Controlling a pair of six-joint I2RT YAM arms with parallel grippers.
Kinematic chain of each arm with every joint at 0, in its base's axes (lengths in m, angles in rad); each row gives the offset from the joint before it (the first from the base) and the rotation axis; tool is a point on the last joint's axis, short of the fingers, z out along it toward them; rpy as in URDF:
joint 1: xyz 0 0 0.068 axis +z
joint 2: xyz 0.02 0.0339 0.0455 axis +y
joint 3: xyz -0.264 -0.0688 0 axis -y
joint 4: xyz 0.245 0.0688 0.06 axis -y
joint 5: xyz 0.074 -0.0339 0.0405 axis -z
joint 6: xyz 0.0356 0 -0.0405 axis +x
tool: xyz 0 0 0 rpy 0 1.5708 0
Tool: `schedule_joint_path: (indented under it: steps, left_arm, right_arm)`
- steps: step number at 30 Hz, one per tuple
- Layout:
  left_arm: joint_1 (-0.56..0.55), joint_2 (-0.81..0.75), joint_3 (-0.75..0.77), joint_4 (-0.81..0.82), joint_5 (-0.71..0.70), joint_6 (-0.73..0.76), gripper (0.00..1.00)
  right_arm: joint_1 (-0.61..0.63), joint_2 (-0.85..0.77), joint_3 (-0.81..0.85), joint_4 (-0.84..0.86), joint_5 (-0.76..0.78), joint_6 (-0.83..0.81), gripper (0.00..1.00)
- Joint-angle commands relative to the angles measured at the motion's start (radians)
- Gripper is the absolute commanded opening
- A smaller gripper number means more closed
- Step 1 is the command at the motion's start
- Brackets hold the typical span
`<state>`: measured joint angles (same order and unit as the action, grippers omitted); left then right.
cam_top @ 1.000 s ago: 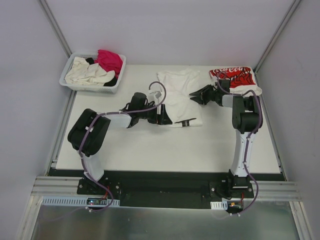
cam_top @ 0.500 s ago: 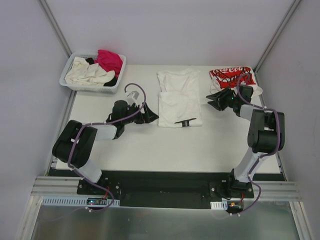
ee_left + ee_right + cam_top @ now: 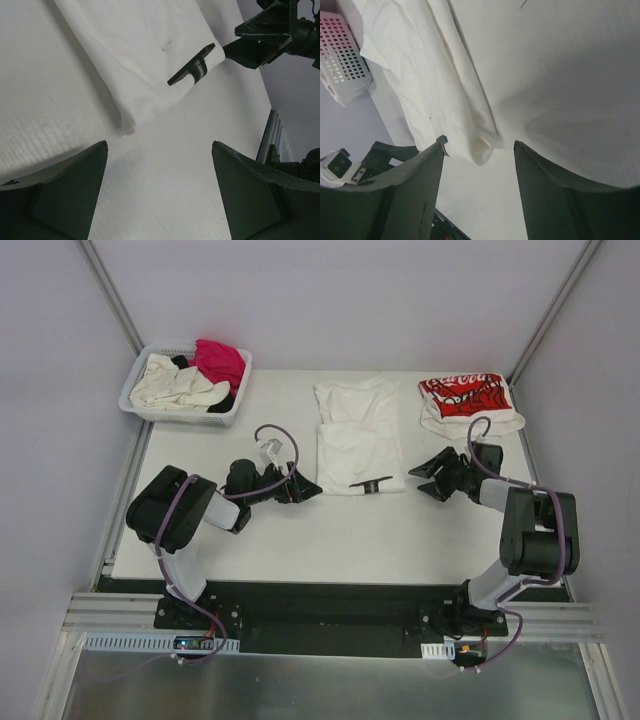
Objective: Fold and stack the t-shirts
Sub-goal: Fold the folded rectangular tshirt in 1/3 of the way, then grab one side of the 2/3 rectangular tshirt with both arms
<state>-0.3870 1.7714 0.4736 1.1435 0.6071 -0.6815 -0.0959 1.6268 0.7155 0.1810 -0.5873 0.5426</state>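
From above, the plain white t-shirt (image 3: 357,435) lies folded in the middle of the table (image 3: 330,535), reaching toward its far edge, with a small black part (image 3: 371,484) on its near hem. The red-printed t-shirt (image 3: 468,400) sits folded at the far right corner. A bundle of t-shirts (image 3: 195,375), cream, magenta and black, fills the basket (image 3: 180,415) at the far left corner. The left gripper (image 3: 310,492) lies low just beside the white shirt's near left corner, and the right gripper (image 3: 420,480) just off its near right corner. In the left wrist view, the left gripper (image 3: 159,150) stands with fingers spread wide around bare table, the shirt's corner (image 3: 127,125) just ahead. In the right wrist view, the right gripper (image 3: 479,150) has its fingers apart, clamping nothing, the shirt's folded corner (image 3: 480,145) between the tips.
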Motion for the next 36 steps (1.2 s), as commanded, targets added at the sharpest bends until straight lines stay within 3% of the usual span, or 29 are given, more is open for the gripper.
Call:
schedule_joint_path:
  steps: [1,15,29,36]
  left_arm:
    - [-0.009,0.057,0.046,0.151,0.088,-0.030,0.84]
    - [-0.019,0.123,0.045,0.170,0.112,-0.079,0.83]
    - [-0.046,0.145,0.033,0.203,0.105,-0.102,0.82]
    - [-0.046,0.120,0.022,0.185,0.106,-0.093,0.82]
  right_arm:
    - [-0.008,-0.038,-0.037,-0.015,0.026,-0.063,0.62]
    - [0.013,0.062,-0.054,0.132,-0.008,0.028,0.63]
    - [0.147,0.076,-0.087,0.170,0.052,0.072,0.63]
    - [0.163,0.093,-0.082,0.193,0.079,0.105,0.56]
